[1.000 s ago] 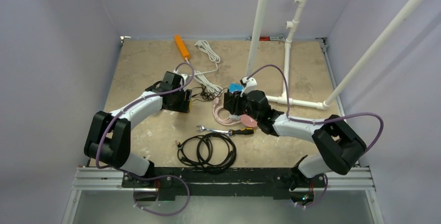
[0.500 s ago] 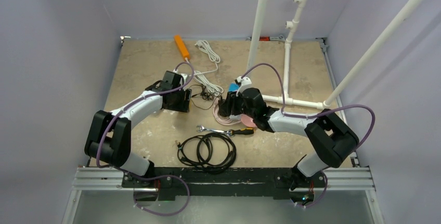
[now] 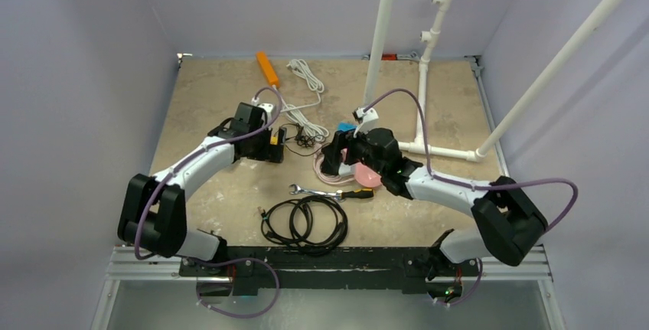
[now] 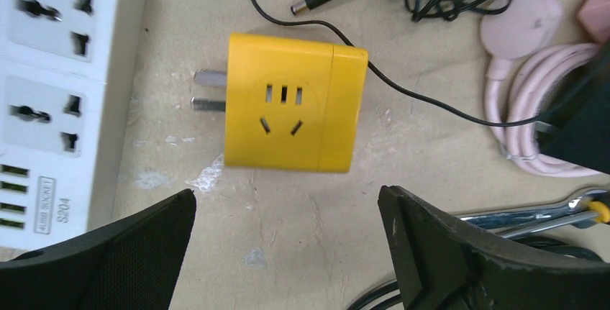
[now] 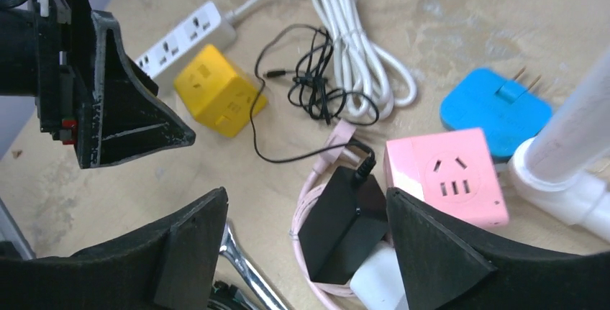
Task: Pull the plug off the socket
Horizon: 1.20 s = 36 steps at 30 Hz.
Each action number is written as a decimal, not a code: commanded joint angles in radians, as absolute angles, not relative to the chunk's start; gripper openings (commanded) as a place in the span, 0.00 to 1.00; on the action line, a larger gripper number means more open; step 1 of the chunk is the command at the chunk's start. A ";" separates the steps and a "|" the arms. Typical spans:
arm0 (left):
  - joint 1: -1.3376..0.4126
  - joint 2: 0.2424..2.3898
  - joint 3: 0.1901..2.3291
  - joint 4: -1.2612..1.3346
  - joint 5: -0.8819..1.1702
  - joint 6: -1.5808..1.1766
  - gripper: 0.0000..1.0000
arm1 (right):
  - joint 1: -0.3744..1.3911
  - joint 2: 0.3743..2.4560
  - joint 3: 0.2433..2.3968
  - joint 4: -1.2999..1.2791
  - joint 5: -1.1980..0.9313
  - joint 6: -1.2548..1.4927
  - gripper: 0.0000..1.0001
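The yellow plug adapter (image 4: 288, 101) lies mid-frame, prongs clear of the white power strip (image 4: 50, 94) at left, marked "S204". The left gripper (image 4: 286, 202) and right gripper (image 5: 308, 196) gape wide, empty.

**Beige tabletop strewn with plugs, cables and tools**

Mottled beige tabletop (image 3: 207, 85). Landmark: yellow cube plug adapter (image 4: 288, 112), lying flat with its prongs bare.
- Just beside its prongs, not touching: white plastic power strip (image 4: 50, 94).
- Right of the cube: thin tangled black wire (image 5: 316, 94), pink coiled cable (image 4: 532, 101), black adapter brick (image 5: 342, 224), pink cube socket (image 5: 442, 173), blue flat plug (image 5: 496, 108).
- Behind it: white coiled cord (image 5: 360, 51), orange bar (image 3: 267, 69).
- Nearer than it: silver spanner (image 3: 306, 190), yellow-and-black-handled screwdriver (image 3: 356, 193), black coiled cable (image 3: 306, 223).
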<state>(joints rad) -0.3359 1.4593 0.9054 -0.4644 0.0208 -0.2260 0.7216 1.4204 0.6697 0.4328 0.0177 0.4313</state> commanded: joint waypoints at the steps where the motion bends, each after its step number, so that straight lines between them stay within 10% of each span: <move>1: -0.328 1.341 0.904 -0.400 0.003 -0.240 0.99 | 0.720 1.297 0.640 0.471 0.077 0.375 0.85; 36: -0.198 0.620 0.806 -0.242 -0.201 -0.232 0.99 | 0.354 0.486 0.584 0.225 0.538 0.306 0.99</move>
